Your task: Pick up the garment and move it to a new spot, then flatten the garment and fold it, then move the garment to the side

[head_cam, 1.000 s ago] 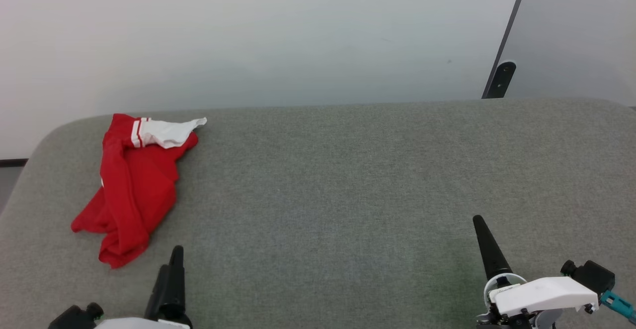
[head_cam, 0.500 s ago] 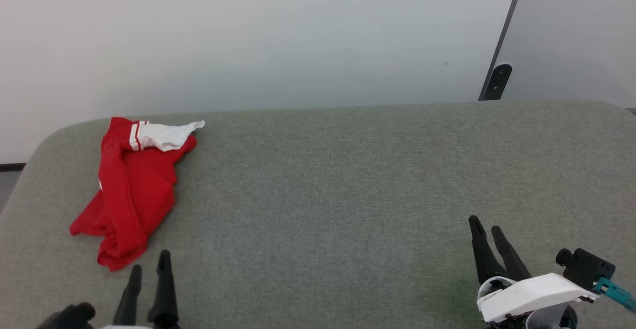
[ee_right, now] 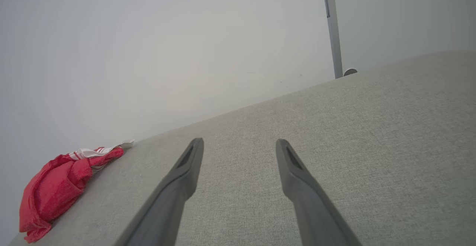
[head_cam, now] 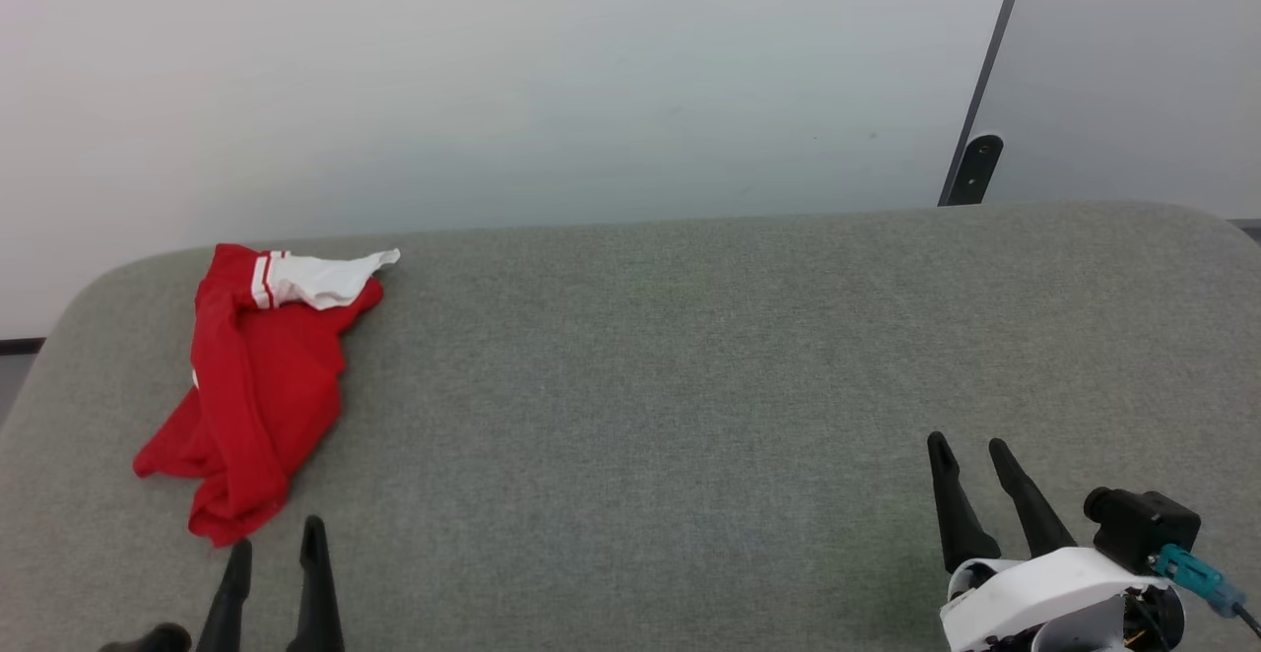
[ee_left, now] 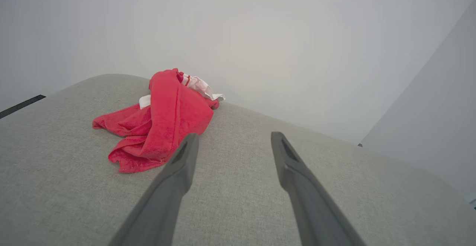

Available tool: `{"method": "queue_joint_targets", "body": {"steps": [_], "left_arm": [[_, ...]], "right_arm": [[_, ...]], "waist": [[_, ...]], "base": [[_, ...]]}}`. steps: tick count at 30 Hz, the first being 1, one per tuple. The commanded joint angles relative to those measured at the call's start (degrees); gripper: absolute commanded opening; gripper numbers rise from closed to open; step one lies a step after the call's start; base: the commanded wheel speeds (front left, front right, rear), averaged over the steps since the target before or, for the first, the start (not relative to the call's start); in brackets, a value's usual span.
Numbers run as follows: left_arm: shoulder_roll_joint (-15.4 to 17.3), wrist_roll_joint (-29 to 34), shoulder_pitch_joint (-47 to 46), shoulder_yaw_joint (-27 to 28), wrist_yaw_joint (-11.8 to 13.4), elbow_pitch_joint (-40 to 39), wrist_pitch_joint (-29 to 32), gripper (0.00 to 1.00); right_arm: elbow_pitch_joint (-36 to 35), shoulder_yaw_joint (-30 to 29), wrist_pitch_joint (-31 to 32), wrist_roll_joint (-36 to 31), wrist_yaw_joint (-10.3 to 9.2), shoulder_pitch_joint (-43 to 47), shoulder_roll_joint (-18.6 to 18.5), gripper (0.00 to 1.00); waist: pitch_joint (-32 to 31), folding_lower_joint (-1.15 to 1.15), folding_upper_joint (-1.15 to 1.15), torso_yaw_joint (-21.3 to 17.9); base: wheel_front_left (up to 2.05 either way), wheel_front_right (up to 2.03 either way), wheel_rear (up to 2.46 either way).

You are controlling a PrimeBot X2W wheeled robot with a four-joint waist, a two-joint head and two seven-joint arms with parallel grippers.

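Note:
The garment (head_cam: 258, 376) is a crumpled red T-shirt with a white, red-striped sleeve at its far end, lying at the far left of the grey fabric-covered table (head_cam: 690, 386). In the left wrist view the garment (ee_left: 163, 119) lies just ahead and left of the fingers. My left gripper (head_cam: 276, 534) stands open at the lower left, just below the shirt's near edge, holding nothing. At the lower right my right gripper (head_cam: 970, 447) is open and empty too, far from the shirt. In the right wrist view the garment (ee_right: 55, 190) shows at the far left.
A pale wall rises behind the table's far edge. A dark post (head_cam: 970, 169) with a rounded foot stands at the back right beside a grey panel. The table's left corner is rounded, close to the shirt.
Both grippers have turned so that their two fingers now show spread apart. The left gripper has dropped lower and a little left in the view. The head view has shifted slightly.

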Motion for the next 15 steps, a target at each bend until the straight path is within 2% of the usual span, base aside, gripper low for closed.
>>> {"method": "queue_joint_targets", "body": {"steps": [1,15], "left_arm": [[0.2,1.2,0.6,0.2,-0.2,-0.7,-0.5,1.00],[-0.6,9.7,3.4,0.9,-0.5,-3.8,-2.3,1.00]], "right_arm": [[-0.5,-0.1,-0.4,-1.5,-0.05,-0.1,-0.2,1.00],[0.5,-0.8,-2.3,-13.0,-0.06,0.5,-0.2,1.00]], "waist": [[-0.1,0.00,0.00,-0.1],[-1.2,0.00,0.00,-0.7]], "base": [[0.00,0.00,0.00],[0.00,0.00,0.00]]}}
